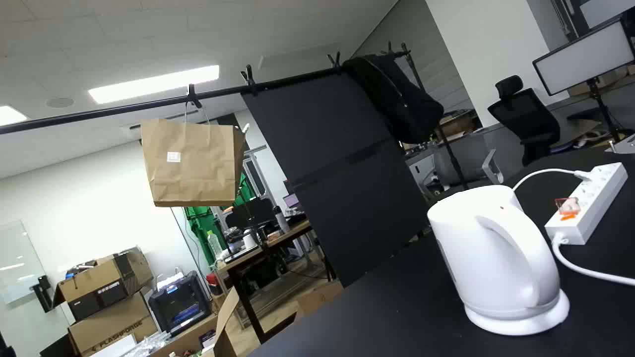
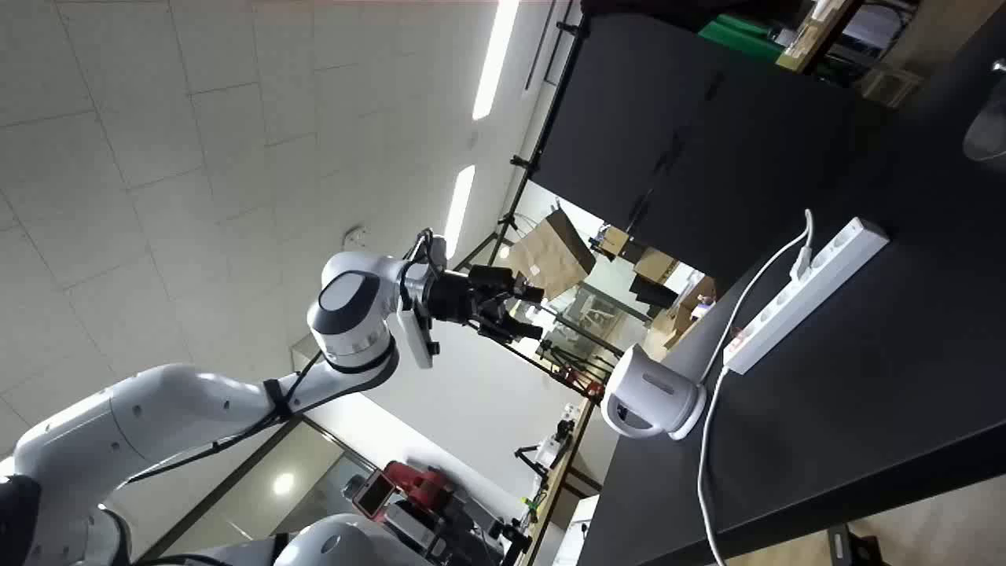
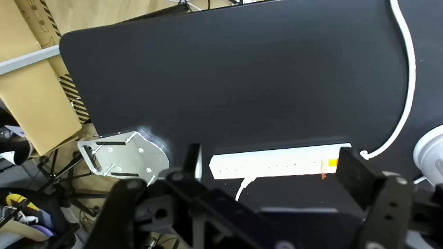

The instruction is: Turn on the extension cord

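White extension cord (image 3: 273, 160) lies with broad tabletop (image 3: 242, 86) toward one edge (image 3: 207, 13), the hand (image 2: 536, 313) spread wide above, height uncertain.

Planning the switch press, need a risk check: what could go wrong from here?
The gripper is open, so its wide spread could make it miss the small orange switch. The red see-through piece beside it might block the press. The kettle stands near the switch end of the extension cord; a low approach could knock it.

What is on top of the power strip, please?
On the power strip: sockets, an orange switch, a red-edged flap and a white plug. The plug hides the spot beneath.
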